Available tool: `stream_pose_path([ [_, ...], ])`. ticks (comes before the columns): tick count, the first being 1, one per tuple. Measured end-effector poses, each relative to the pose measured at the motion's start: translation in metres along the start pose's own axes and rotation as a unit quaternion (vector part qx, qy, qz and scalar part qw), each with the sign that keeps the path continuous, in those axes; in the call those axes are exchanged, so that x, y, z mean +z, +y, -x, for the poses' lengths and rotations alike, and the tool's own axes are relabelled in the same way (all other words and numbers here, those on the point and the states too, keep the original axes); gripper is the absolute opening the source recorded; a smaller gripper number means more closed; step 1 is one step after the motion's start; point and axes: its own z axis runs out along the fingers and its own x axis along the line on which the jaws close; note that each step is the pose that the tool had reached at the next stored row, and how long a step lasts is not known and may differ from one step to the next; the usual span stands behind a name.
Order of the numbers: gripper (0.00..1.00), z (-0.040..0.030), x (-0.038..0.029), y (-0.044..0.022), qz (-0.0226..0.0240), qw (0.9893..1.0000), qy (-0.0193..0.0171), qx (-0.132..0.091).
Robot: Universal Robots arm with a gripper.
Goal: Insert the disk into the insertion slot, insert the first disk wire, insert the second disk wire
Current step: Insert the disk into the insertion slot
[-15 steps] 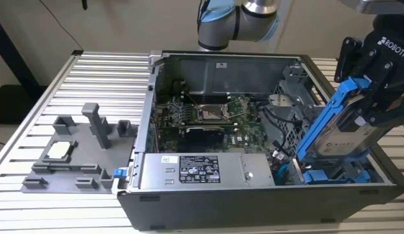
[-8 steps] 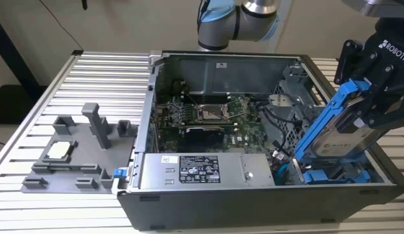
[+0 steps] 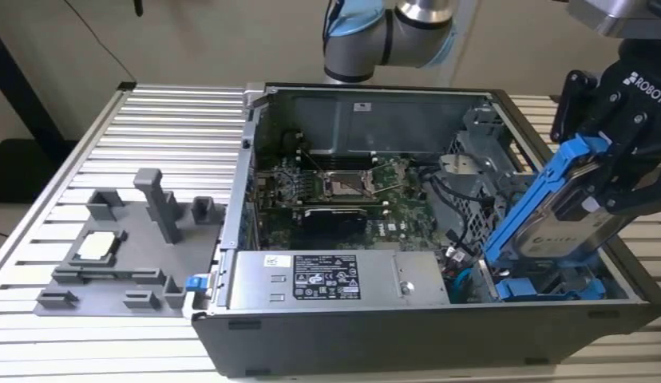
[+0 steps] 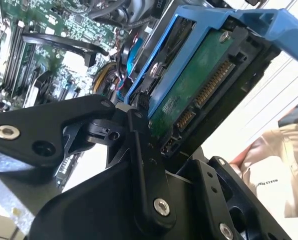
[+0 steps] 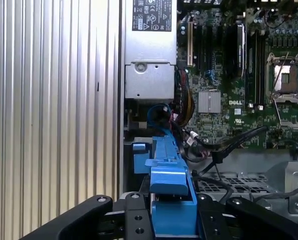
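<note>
In the exterior view my gripper [image 3: 605, 185] is shut on the disk [image 3: 570, 219], a silver-grey drive in a bright blue carrier. The disk hangs steeply tilted over the case's right-hand side, its lower end just above the blue insertion slot [image 3: 549, 287] in the near right corner. The second wrist view shows the disk's green circuit board and connector pins [image 4: 198, 90] between the black fingers [image 4: 139, 135]. The blue carrier [image 5: 171, 180] points towards the bay in the first wrist view. A blue disk wire [image 5: 156, 112] curls loose beside the bay, with black wires [image 5: 228, 142] near it.
The open computer case [image 3: 256, 199] holds a motherboard [image 3: 342, 187] and a grey power-supply box [image 3: 320, 279] along its near side. A grey fixture with posts [image 3: 128, 247] sits on the slatted table at the exterior view's left. A person's sleeve [image 4: 278, 165] is close by.
</note>
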Motion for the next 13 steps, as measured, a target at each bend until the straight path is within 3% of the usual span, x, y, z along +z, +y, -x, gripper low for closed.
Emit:
stream_pose_path([
  [13, 0.33, -0.0001, 0.0126, -0.0093, -0.0015, 1.0000, 0.0000, 0.000],
])
